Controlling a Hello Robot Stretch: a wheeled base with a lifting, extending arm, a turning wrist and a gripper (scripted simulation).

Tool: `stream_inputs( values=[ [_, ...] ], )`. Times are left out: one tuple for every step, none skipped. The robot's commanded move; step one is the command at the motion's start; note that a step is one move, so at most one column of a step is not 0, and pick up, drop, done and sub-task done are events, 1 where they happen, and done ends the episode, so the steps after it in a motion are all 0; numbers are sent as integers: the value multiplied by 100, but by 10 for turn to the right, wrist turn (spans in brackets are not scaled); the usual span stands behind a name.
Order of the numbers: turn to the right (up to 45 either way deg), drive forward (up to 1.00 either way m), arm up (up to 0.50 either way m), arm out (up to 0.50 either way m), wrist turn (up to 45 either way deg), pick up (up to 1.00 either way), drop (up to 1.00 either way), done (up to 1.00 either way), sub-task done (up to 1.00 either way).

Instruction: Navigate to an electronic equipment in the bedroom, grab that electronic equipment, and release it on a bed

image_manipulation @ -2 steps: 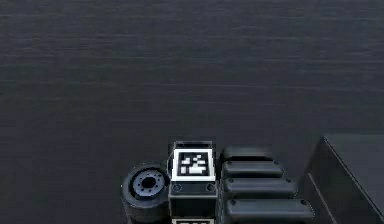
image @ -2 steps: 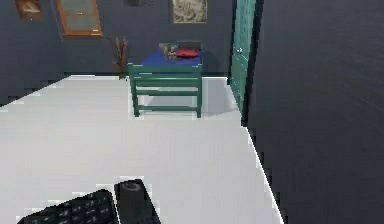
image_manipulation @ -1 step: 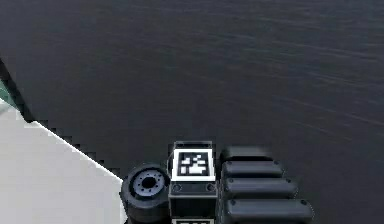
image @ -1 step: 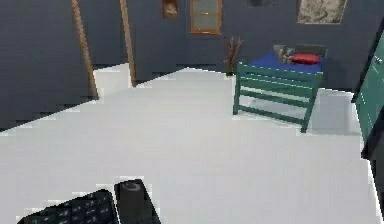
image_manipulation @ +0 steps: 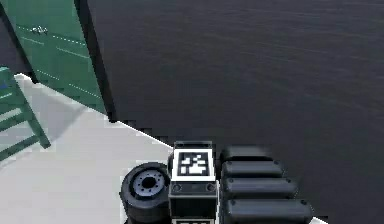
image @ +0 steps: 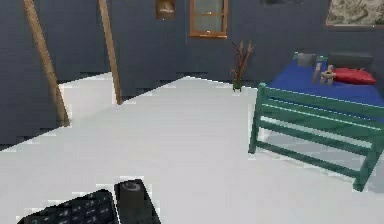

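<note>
**A white floor (image: 180, 130) runs between dark blue walls to a green-framed bed (image: 300, 80) with a blue cover.**
A green door (image_manipulation: 55, 50) stands at the arm side view's left, and wooden beams (image: 45, 60) rise at the forward view's left. A red pillow (image: 352, 76) lies on the bed. The pincer (image_manipulation: 148, 190) is out of view; its grip and any load cannot be told. Small things (image: 320, 68) by the pillow are too small to name as the electronic equipment.

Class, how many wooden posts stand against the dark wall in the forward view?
2 posts: one at the forward view's far left, one just right of it. Others may stand beyond the picture's edge.
</note>
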Motion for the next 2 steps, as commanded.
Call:
stream_inputs(
  values=[
    [0,100,0,0,0,0,0,0,0],
    [0,100,0,0,0,0,0,0,0]
  ],
)
